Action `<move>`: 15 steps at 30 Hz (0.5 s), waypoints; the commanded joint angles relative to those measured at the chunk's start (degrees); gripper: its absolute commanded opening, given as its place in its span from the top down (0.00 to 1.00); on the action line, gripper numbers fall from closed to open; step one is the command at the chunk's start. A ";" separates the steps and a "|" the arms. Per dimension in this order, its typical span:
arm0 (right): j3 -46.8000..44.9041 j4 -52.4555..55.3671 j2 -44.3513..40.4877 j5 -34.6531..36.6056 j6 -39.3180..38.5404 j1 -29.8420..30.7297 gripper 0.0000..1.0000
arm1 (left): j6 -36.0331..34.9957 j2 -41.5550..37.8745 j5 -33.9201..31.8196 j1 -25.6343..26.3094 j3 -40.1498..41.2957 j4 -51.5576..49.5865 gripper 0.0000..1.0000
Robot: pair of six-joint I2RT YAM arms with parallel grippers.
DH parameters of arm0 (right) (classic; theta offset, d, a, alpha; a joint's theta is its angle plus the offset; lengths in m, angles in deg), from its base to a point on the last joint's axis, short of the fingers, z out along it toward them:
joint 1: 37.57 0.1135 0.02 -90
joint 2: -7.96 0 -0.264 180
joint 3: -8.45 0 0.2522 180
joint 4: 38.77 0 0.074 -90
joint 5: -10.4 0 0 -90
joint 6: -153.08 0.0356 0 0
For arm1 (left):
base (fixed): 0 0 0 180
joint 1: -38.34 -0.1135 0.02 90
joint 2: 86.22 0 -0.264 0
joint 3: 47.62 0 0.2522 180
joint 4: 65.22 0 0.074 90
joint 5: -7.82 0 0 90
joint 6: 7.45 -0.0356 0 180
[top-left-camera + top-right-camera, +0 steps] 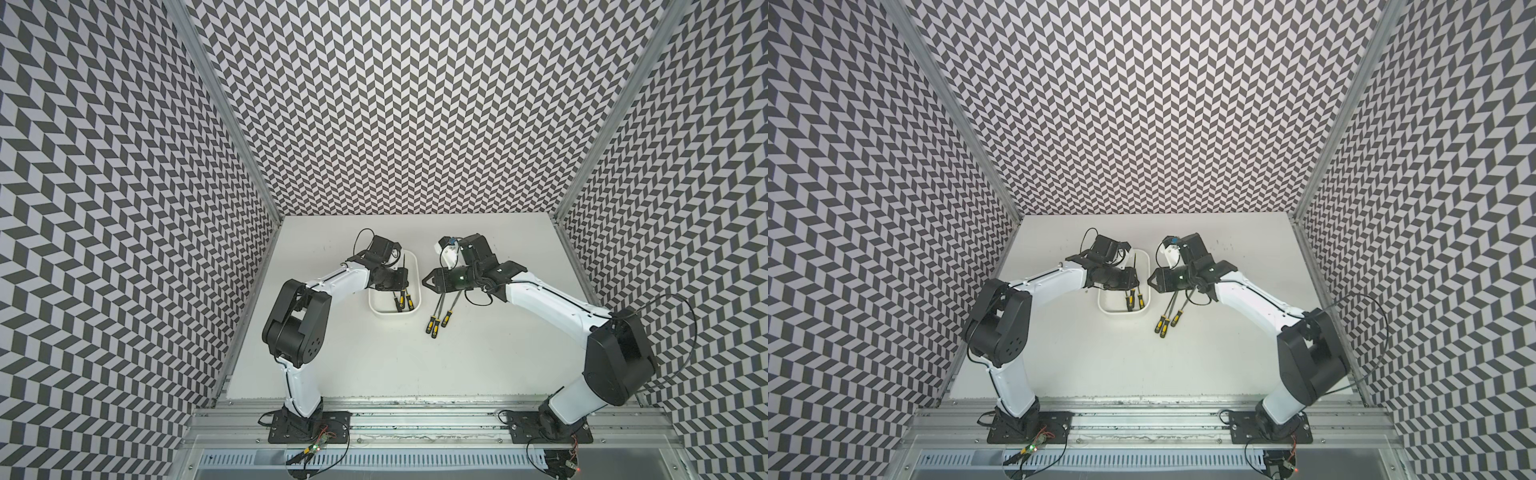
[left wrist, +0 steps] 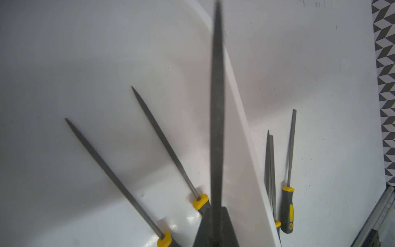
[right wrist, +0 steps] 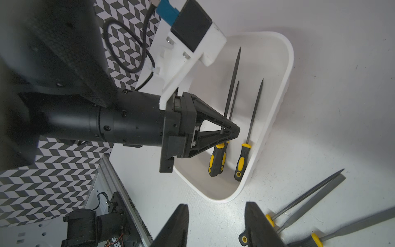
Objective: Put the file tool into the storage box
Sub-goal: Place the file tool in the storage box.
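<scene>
Chevron walls (image 1: 415, 104) closed in a white table (image 1: 478, 365), and the box (image 3: 289, 64) sat near its middle, between the two arms. The left gripper (image 3: 234, 130) hung over the box with its jaws pressed together on the bare shaft of a file (image 2: 217, 107), the blade pointing toward the far end. Two files (image 3: 241, 159) lay inside already. Three more (image 1: 435, 325) lay on the table just beside the box's right wall, and the right gripper (image 3: 215, 224) hovered above those three, jaws apart and empty.

My worry was the release. The grip was on slim, smooth metal (not the rubber handle), so I judged the file could swivel or slide between the jaws. In the left wrist view the blade crossed the line of the box wall, so letting go there might have left the tip propped on the rim, or tipped the file out onto the table. The grippers also stood near each other, so a wide swing risked a knock.
</scene>
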 commanded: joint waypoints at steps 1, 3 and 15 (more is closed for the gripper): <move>0.90 -0.54 0.02 0.11 -0.58 -0.29 0.53 | 4.90 0.49 2.68 0.22 2.12 5.00 1.00; 0.76 -0.49 -0.14 0.08 -0.69 -0.38 0.53 | 7.17 -0.26 2.85 0.19 4.65 8.10 1.00; 0.77 -0.18 -0.30 -0.26 -0.98 -0.87 0.52 | 10.54 -1.40 0.59 -0.41 9.83 13.28 0.94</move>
